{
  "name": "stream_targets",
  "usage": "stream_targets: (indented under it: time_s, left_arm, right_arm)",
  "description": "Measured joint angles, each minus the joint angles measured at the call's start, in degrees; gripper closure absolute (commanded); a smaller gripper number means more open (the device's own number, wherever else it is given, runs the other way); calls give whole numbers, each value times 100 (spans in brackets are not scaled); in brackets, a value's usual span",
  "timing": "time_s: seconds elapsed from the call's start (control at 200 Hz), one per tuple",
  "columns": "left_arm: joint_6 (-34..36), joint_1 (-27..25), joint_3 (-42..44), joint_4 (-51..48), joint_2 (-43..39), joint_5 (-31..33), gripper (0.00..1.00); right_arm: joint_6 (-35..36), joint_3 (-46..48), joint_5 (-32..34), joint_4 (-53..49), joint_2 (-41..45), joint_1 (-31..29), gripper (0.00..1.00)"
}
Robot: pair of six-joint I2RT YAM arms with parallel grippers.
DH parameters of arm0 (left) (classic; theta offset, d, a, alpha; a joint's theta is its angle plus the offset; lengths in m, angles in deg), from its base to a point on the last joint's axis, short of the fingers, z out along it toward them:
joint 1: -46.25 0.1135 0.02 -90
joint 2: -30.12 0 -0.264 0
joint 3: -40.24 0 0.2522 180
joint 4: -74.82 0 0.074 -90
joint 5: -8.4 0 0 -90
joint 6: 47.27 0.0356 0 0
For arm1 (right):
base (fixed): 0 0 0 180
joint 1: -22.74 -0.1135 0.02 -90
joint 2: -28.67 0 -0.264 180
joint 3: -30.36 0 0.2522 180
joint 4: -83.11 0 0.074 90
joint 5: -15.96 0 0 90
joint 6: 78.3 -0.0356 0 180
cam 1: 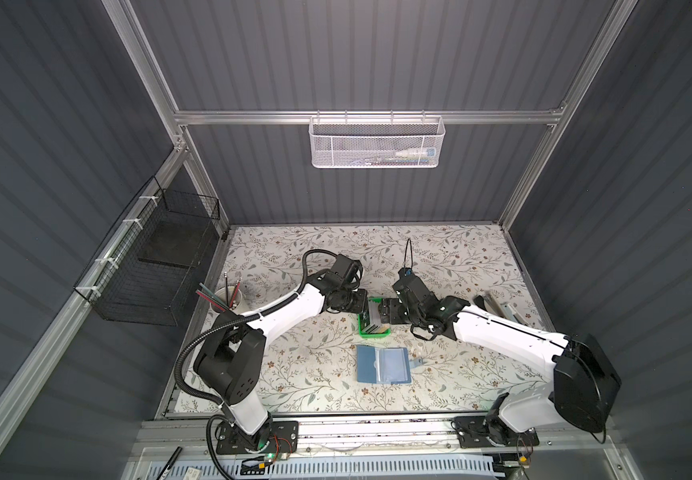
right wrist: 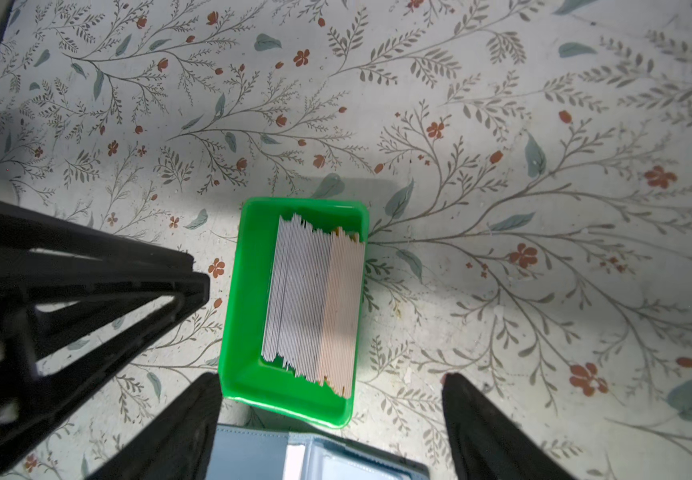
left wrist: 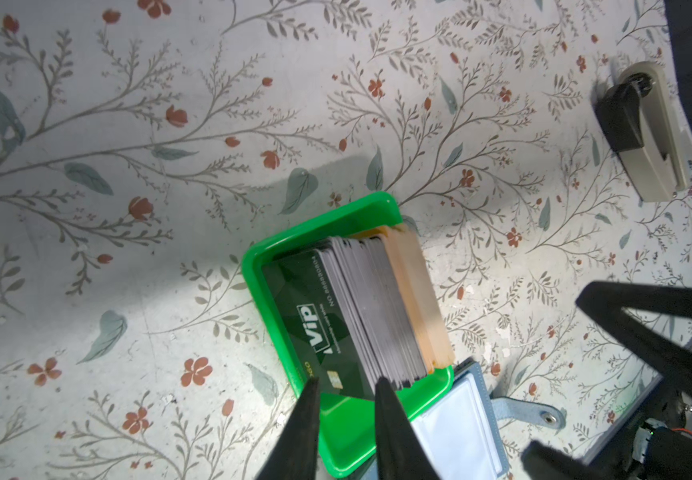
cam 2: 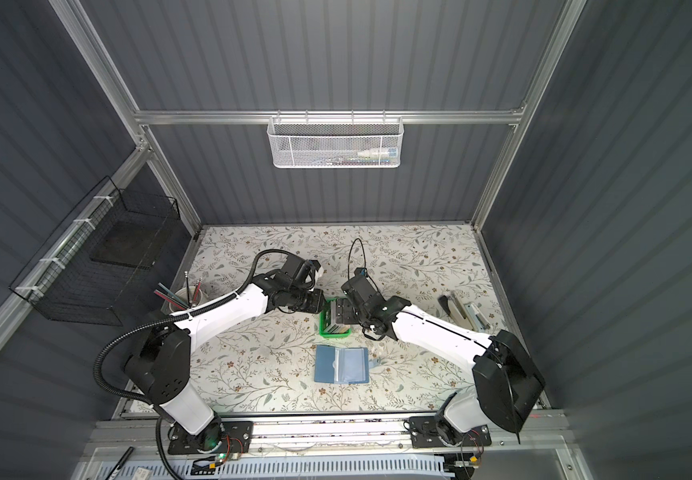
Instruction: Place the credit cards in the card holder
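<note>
Green tray (right wrist: pixel 248 266) of edge-stacked cards (right wrist: pixel 315 299) is hovered over by narrowly parted left jaws and wide-spread right jaws; one card must be pinched for the open card holder (cam 1: pixel 377 363) nearby.

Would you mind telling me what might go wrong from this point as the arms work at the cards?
The credit cards stand packed on edge in the green tray, and the left gripper is parted wider than one card, so it may pinch several. The open right gripper hovers over the same tray; the two could collide. The tray might slide onto the card holder beside it.
</note>
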State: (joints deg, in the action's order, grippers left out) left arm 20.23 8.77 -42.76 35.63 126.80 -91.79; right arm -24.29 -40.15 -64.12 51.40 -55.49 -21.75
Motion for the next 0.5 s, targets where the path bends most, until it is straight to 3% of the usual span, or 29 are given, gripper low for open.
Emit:
stream_targets:
  time_s: [0.5]
  left_arm:
    - [-66, 98, -2, -52, 323, -487, 79]
  right_arm:
    - [-87, -251, 13, 162, -754, 0, 2]
